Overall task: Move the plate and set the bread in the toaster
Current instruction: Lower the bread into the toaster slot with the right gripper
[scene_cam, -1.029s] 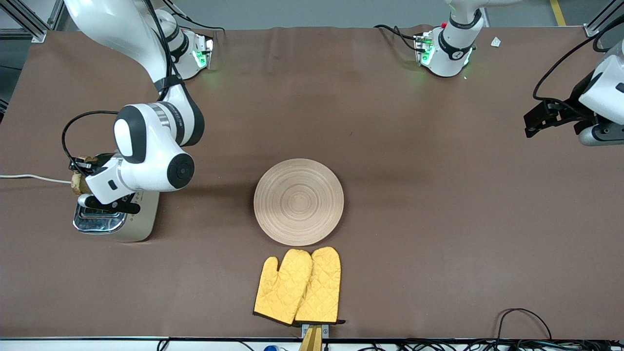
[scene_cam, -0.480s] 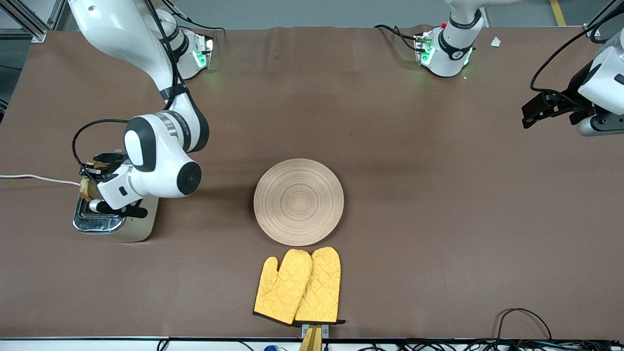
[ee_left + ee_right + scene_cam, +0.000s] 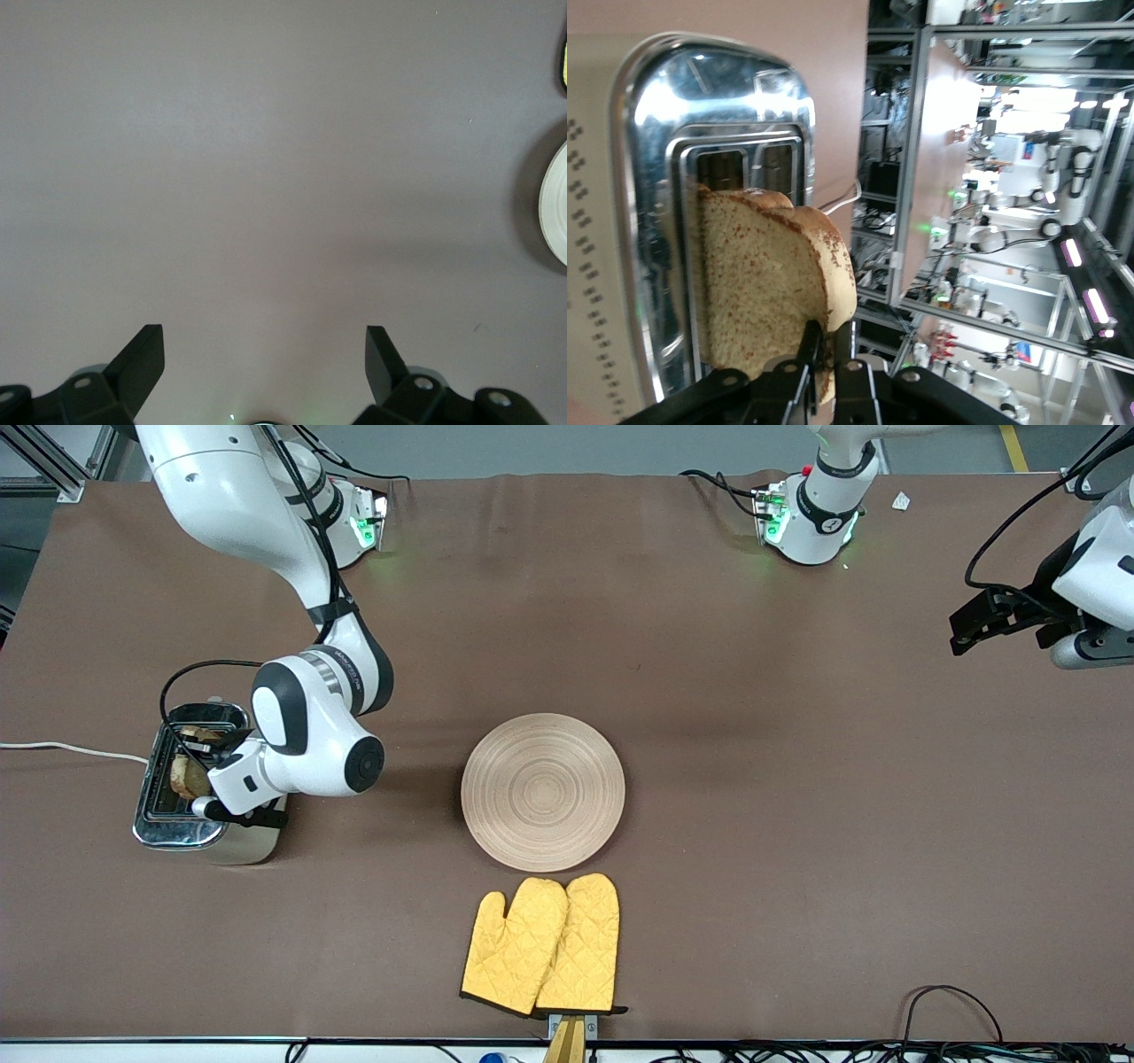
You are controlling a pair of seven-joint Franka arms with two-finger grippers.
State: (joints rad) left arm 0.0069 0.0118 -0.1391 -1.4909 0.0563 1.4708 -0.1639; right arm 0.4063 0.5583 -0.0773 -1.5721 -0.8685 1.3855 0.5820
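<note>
Front view: the right gripper [image 3: 205, 779] is poised over the toaster [image 3: 190, 784] at the right arm's end of the table, with the bread [image 3: 186, 777] above the chrome top. The plate [image 3: 542, 791] lies mid-table, with yellow oven mitts [image 3: 542, 945] nearer the camera. The left gripper [image 3: 979, 622] waits over bare table.

Left wrist view: the left gripper's fingers [image 3: 142, 359] are spread apart and empty; only an edge of the plate [image 3: 555, 215] is seen.

Right wrist view: the bread [image 3: 766, 283] is pinched at one edge by closed fingers [image 3: 808, 356] over a toaster [image 3: 656, 159] slot. A slightly tilted slice could catch the slot rim. Depth of entry is hidden.
</note>
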